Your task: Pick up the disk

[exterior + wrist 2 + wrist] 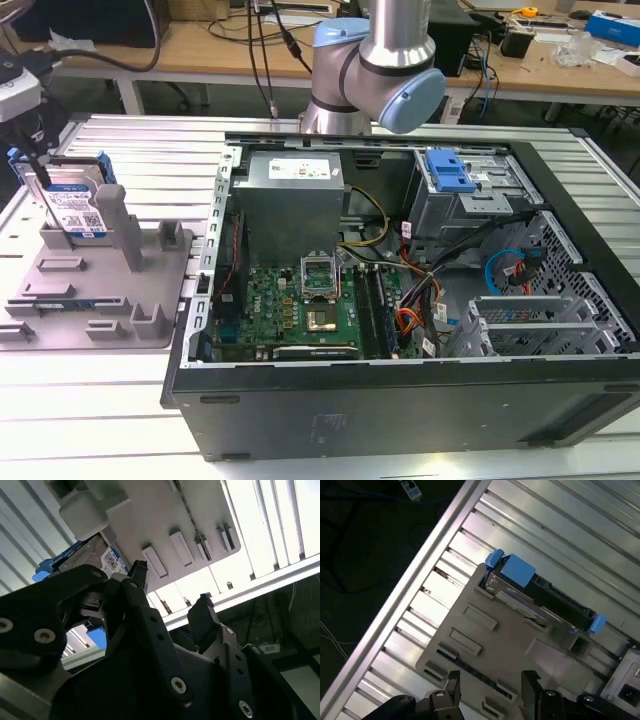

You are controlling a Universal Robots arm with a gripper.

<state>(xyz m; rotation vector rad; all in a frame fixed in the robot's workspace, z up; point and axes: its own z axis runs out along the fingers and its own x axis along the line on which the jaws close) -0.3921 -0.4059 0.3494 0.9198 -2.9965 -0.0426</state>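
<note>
The disk (75,205) is a silver-grey drive with a white and blue label and blue side rails. It stands on edge in a slot of the grey plastic fixture (100,290), at the exterior view's left. In the first wrist view the disk (535,595) sits at the fixture's (485,645) far side, seen edge-on. My gripper (491,680) hovers over the fixture's opposite edge, apart from the disk and open, with nothing between its black fingers. The second wrist view has the gripper (170,586) open in front of the fixture (165,520), with the disk's label (109,560) beside one finger.
An open computer case (560,400) fills the exterior view's middle and right, with a bright blue bracket (448,170) inside. The slatted metal table (130,140) ends close to the fixture; its edge (420,565) drops to dark floor. Workbenches stand behind.
</note>
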